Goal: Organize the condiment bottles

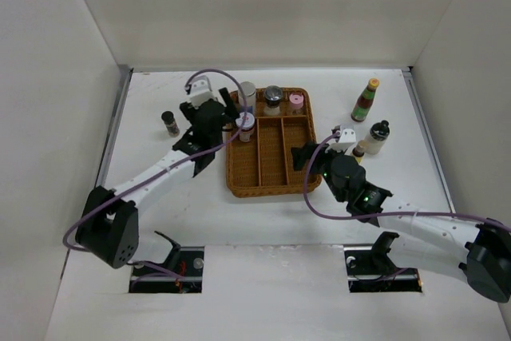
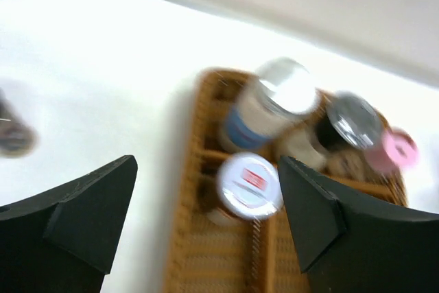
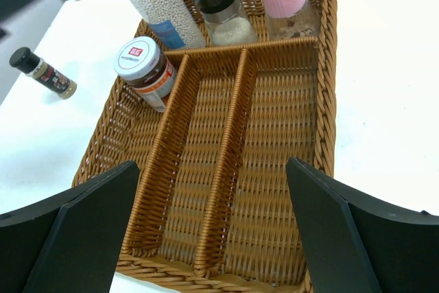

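Observation:
The brown wicker tray (image 1: 271, 185) holds a silver-capped jar (image 1: 247, 92), a black-capped grinder (image 1: 274, 98), a pink-capped jar (image 1: 296, 103) and a red-white-capped jar (image 1: 246, 124). My left gripper (image 1: 233, 124) is open just left of the red-white-capped jar (image 2: 248, 184), which stands beyond its blurred fingers (image 2: 89, 204). My right gripper (image 1: 306, 167) is open and empty over the tray's near right part (image 3: 288, 169). Outside the tray stand a small dark bottle (image 1: 170, 122), the green yellow-capped bottle (image 1: 366, 100), a black-capped bottle (image 1: 377, 137) and a small bottle (image 1: 358, 149).
The right wrist view shows the tray's three long compartments (image 3: 206, 169), with the jars in the back row and the small dark bottle (image 3: 42, 72) on the table to the left. White walls close in the table on three sides.

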Robot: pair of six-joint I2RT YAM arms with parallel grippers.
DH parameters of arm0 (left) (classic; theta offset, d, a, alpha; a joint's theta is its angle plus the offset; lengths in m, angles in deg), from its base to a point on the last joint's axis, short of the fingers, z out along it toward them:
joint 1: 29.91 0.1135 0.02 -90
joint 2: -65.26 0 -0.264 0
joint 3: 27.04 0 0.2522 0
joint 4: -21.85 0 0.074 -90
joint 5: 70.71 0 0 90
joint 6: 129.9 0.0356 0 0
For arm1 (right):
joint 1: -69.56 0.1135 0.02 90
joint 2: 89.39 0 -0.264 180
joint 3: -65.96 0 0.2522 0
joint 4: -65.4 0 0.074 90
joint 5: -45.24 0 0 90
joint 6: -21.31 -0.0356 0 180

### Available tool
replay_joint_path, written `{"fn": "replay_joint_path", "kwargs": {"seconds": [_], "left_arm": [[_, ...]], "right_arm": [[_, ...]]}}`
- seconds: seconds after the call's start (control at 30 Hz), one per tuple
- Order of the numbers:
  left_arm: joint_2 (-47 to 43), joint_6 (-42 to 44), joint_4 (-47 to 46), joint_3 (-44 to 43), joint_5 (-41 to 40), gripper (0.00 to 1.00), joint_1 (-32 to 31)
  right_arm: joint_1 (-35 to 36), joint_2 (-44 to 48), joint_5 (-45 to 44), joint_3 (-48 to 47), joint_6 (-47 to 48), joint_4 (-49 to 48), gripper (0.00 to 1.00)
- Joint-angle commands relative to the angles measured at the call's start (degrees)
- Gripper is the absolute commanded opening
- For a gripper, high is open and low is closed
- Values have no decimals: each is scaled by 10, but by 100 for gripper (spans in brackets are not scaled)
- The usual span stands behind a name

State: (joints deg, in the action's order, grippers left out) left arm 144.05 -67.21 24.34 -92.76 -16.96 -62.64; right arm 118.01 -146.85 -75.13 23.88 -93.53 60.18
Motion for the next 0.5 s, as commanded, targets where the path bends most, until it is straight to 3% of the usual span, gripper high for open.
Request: {"fn": "replay_joint_path", "kwargs": {"seconds": [0.0, 0.17, 0.47], "left_arm": [[-20, -12, 24, 21, -44, 83, 64], [5, -21, 30, 13, -30, 81, 177], [116, -22, 33, -52, 15, 74, 255]], "right_arm": [[-1, 3, 7, 2, 5, -42, 95], [0, -2, 11, -1, 5, -43, 95], [0, -3, 11, -2, 5, -43, 96]]}}
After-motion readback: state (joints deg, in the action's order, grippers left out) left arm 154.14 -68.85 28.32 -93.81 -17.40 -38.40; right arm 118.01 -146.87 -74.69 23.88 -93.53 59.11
